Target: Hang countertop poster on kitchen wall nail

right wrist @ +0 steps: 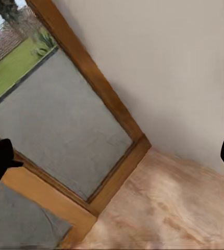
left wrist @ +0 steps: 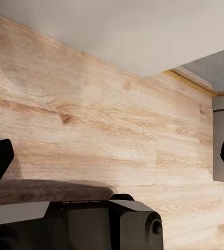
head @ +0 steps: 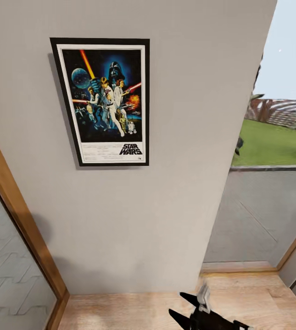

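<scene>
Wall: a plain light grey wall panel (head: 166,206) rises straight ahead, with a wood-framed glass door (head: 10,256) at the left and an open doorway at the right onto a paved terrace (head: 258,211) and lawn.
Floor: a light wood floor (head: 134,311) runs along the foot of the wall.
Poster: the poster (head: 104,101) sits flat against the wall, upper left, upright and apparently hung; its nail is hidden.
Handling: judged light, stiff and thin, with a smooth frame; best pinched at 1 frame edge, clear of the artwork.
Left gripper: the left gripper (left wrist: 112,161) has its 2 fingers spread wide over the floor, holding nothing.
Right gripper: the right gripper (right wrist: 112,156) is likewise spread wide and empty.
</scene>
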Available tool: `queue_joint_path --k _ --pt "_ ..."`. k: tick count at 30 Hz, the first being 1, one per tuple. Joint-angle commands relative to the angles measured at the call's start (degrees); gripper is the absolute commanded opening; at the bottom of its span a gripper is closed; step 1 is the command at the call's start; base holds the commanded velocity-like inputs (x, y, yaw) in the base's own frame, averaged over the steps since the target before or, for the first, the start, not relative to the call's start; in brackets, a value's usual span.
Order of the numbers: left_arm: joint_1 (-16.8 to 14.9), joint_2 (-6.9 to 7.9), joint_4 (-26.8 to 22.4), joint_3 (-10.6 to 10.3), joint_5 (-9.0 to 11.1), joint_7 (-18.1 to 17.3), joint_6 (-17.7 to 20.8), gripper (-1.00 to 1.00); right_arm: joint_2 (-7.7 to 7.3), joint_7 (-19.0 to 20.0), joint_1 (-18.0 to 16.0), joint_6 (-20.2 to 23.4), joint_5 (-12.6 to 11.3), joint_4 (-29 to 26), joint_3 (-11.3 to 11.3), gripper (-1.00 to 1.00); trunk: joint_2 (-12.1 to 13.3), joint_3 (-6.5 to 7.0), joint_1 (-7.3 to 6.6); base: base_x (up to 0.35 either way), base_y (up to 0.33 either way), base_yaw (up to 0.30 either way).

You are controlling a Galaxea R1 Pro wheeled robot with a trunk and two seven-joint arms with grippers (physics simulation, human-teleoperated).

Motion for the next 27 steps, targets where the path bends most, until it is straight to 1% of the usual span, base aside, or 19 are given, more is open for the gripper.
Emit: queue_joint_path --k 1,3,4,5,8,9,10,12,14,15,17,27 --pt "-0.05 -0.03 0.16 0.1 0.31 -0.11 0.6 1.0 -0.68 -0.02 0.23 -4.79 -0.44 13.57 -0.03 1.0 -0.13 -0.12 0.04 0.0 0.0 0.0" --pt "-0.05 -0.04 0.44 0.09 0.34 -0.09 0.57 1.0 -0.88 -0.05 0.28 -5.67 -0.46 17.59 -0.1 1.0 -0.13 -0.12 0.04 0.0 0.0 0.0" --pt "-0.05 -0.04 0.76 0.08 0.36 -0.07 0.55 1.0 -1.02 -0.14 0.31 -6.3 -0.45 21.22 -0.16 1.0 -0.13 -0.12 0.04 0.0 0.0 0.0" --pt "-0.05 -0.04 1.14 0.07 0.38 -0.02 0.56 1.0 -1.26 -0.32 0.35 -7.03 -0.44 27.96 -0.36 1.0 -0.13 -0.12 0.04 0.0 0.0 0.0" --pt "-0.05 -0.09 1.37 0.03 0.4 0.1 0.56 1.0 -1.43 -0.53 0.37 -7.42 -0.44 34.19 -0.52 1.0 -0.13 -0.12 0.04 0.0 0.0 0.0" --pt "-0.05 -0.1 1.38 0.02 0.4 0.12 0.55 1.0 -1.43 -0.6 0.37 -7.44 -0.44 34.48 -0.51 1.0 -0.13 -0.12 0.04 0.0 0.0 0.0" --pt "-0.05 -0.2 1.42 -0.1 0.35 0.18 0.52 1.0 -1.35 -5.76 0.37 -7.54 -0.42 35.53 -0.54 1.0 -0.13 -0.12 0.04 0.0 0.0 0.0" --pt "-0.05 -0.21 1.42 -0.1 0.35 0.18 0.52 1.0 -1.32 -7.17 0.37 -7.54 -0.43 35.57 -0.55 1.0 -0.13 -0.12 0.04 0.0 0.0 0.0" --pt "-0.05 -0.25 1.42 -0.1 0.33 0.18 0.51 1.0 -1.26 -9.39 0.37 -7.58 -0.44 35.6 -0.56 1.0 -0.13 -0.09 0.04 0.0 0.0 0.0" --pt "-0.05 -0.28 1.42 -0.11 0.34 0.18 0.51 1.0 -1.18 -11.32 0.37 -7.61 -0.44 35.62 -0.57 1.0 -0.13 -0.03 0.04 0.0 0.0 0.0" --pt "-0.05 -0.27 1.42 -0.06 0.35 0.18 0.51 1.0 -1.12 -13.26 0.37 -7.63 -0.44 35.63 -0.63 1.0 -0.13 0.12 0.04 0.0 0.0 0.0" --pt "-0.05 -0.38 2.5 -0.23 0.36 0.21 0.51 1.0 -1.1 -13.96 0.37 -7.63 -0.44 35.68 -0.66 1.0 -0.13 1.05 0.04 0.0 0.0 0.0"
